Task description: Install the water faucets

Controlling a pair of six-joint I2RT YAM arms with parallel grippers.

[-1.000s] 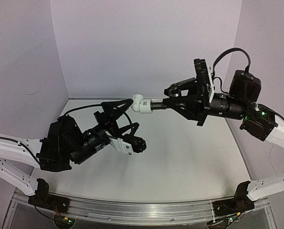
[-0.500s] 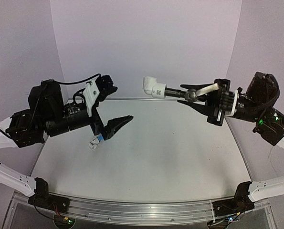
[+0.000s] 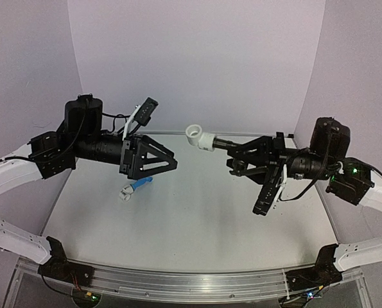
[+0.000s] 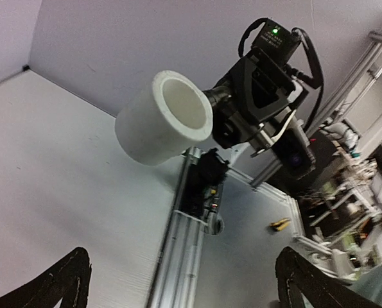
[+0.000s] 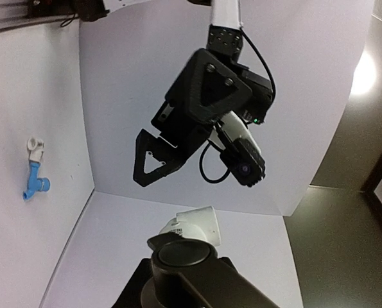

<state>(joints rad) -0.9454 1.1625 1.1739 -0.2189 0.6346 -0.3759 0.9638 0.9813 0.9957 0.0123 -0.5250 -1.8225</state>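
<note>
My right gripper (image 3: 239,154) is shut on the dark metal faucet (image 3: 224,142), held level above the table and pointing left. A white elbow fitting (image 3: 199,136) sits on that faucet's free end. In the right wrist view the dark faucet (image 5: 184,251) fills the foreground with the white fitting (image 5: 196,224) beyond it. My left gripper (image 3: 168,160) hovers to the left of the fitting, open and empty, facing it across a small gap. Its view looks into the fitting's open mouth (image 4: 167,114). The light blue faucet (image 3: 139,185) lies on the table under the left gripper, with a small white fitting (image 3: 124,192) on its end.
The white table (image 3: 210,224) is closed in by pale walls at the back and both sides. An aluminium rail (image 3: 191,285) with both arm bases runs along the near edge. In the right wrist view the blue faucet (image 5: 35,183) lies far left.
My left gripper has turned near the white fitting and opened a little wider. My right wrist has rolled and sunk slightly, still holding the dark faucet.
</note>
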